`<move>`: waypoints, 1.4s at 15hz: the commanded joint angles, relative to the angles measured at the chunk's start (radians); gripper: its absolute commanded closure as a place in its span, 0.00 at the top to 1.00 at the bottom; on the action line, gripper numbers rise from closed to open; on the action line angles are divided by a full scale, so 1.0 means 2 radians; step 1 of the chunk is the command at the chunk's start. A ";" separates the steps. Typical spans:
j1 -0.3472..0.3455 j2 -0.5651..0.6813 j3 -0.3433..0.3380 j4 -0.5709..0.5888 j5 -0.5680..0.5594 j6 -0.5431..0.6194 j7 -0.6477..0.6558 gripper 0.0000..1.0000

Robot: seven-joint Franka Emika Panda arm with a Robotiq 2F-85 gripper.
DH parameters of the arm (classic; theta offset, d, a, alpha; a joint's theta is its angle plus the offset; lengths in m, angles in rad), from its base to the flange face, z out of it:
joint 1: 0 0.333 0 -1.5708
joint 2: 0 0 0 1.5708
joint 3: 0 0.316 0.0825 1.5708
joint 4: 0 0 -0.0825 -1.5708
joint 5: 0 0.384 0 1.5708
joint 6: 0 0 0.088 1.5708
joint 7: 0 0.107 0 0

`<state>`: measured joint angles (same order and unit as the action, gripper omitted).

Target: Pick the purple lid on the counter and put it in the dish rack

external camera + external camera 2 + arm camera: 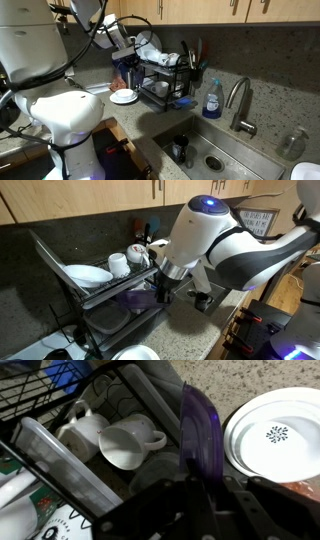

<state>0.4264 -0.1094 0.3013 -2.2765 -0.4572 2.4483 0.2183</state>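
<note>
In the wrist view the purple lid (198, 430) stands on edge between my gripper's (197, 482) fingers, which are shut on it. It hangs just beside the black wire dish rack (60, 385), between the rack and a white plate (275, 435) on the speckled counter (225, 375). In an exterior view the gripper (127, 62) is at the rack's (165, 85) near end, above the plate (124, 97). In an exterior view the lid shows as a purple patch (136, 300) at the rack's (95, 305) lower tier, below the gripper (163, 288).
The rack holds white mugs (130, 445), a white plate (88, 276) and utensils (190, 52). A blue soap bottle (212, 98), a faucet (240, 100) and the steel sink (215, 150) lie beside the rack. Wooden cabinets hang above.
</note>
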 commanded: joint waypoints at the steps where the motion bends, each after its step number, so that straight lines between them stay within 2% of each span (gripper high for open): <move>1: -0.011 -0.064 0.019 -0.027 0.057 -0.021 -0.012 0.02; 3: -0.016 -0.088 0.025 -0.028 0.070 -0.026 -0.006 0.02; 6: -0.027 -0.110 0.037 -0.022 0.062 -0.020 0.005 0.01; 11: -0.046 -0.104 0.070 0.012 0.049 -0.029 0.025 0.01; 17: -0.093 -0.090 0.114 0.051 -0.010 -0.048 0.123 0.01; 18: -0.096 -0.087 0.117 0.055 -0.019 -0.050 0.129 0.01; 19: -0.083 -0.099 0.104 0.033 0.000 -0.030 0.104 0.01; 20: -0.085 -0.098 0.105 0.035 -0.001 -0.031 0.107 0.06; 21: -0.084 -0.097 0.105 0.034 -0.001 -0.031 0.107 0.06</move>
<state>0.2590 -0.3027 0.5102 -2.2093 -0.4625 2.3878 0.4353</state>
